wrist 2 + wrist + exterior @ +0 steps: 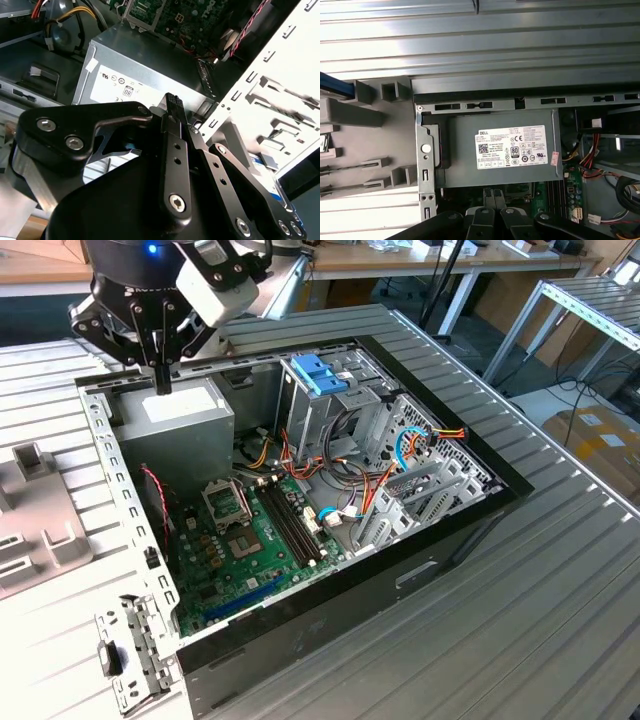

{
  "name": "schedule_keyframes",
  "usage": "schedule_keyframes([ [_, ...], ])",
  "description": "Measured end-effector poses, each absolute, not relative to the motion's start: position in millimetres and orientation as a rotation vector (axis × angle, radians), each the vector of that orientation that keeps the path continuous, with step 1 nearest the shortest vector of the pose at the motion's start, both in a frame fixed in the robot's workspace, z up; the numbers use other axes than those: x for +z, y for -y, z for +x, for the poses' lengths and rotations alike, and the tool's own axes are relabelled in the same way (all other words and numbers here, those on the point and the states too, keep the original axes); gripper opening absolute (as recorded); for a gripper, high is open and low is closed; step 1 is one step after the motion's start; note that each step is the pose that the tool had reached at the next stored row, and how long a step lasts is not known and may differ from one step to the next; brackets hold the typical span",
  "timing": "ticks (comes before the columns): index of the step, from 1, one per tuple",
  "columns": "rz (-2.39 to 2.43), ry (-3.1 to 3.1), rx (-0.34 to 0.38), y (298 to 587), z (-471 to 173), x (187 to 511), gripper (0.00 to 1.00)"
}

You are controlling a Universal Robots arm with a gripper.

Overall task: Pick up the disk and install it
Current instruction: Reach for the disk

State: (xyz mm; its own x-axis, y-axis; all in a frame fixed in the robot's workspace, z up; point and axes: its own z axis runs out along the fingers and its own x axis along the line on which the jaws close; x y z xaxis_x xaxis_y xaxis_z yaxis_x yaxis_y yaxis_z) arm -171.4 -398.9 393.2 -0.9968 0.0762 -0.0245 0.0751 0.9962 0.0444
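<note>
Ribbed metal tabletop (560,620) bears 1 open computer case (350,592). The gripper (162,387), jaws closed and empty, hangs above the power supply (180,425). The first wrist view faces its label (512,146).

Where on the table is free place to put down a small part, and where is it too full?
Free: the ribbed table on the exterior view's right of the computer case, up to the table's edge. Crowded: inside the case, over motherboard and cables.

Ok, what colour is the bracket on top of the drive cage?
The bracket is light blue, clearest in the exterior view.
</note>
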Motion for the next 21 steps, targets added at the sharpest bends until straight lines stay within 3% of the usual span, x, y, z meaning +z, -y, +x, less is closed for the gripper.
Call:
schedule_keyframes([
  [21, 0.118, -3.113, 0.068, 399, -187, 393, 0.11],
])
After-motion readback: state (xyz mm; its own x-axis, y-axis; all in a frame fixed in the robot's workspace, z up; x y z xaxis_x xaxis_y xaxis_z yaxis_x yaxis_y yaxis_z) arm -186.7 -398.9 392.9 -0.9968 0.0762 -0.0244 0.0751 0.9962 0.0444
